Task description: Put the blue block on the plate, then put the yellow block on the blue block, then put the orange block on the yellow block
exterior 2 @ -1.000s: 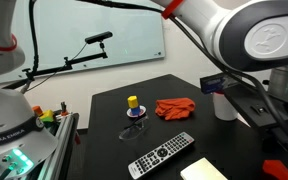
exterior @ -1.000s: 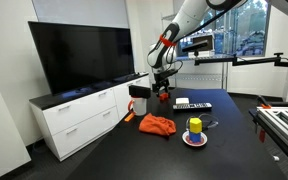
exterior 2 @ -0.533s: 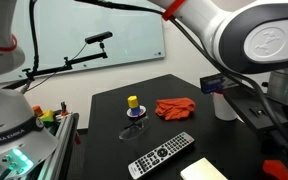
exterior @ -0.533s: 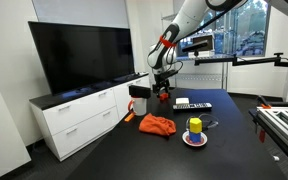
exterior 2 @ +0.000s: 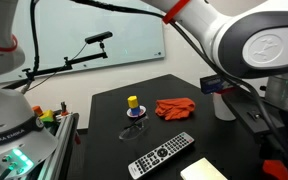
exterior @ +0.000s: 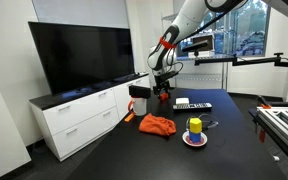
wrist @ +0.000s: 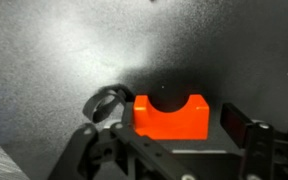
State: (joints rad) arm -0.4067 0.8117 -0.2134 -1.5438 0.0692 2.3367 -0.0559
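The yellow block sits on the blue block on the plate at the desk's near side, so the last step is in hand: the open hand straddles the orange block at the far side without gripping it, and must next close and lift.

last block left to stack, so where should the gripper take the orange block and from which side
Take the orange block by its two short flat end faces, coming straight down from above. It lies flat on the table, and a rounded notch cuts into one long side, so pinching across that would likely be less sure. The gripper straddles those ends, jaws open.
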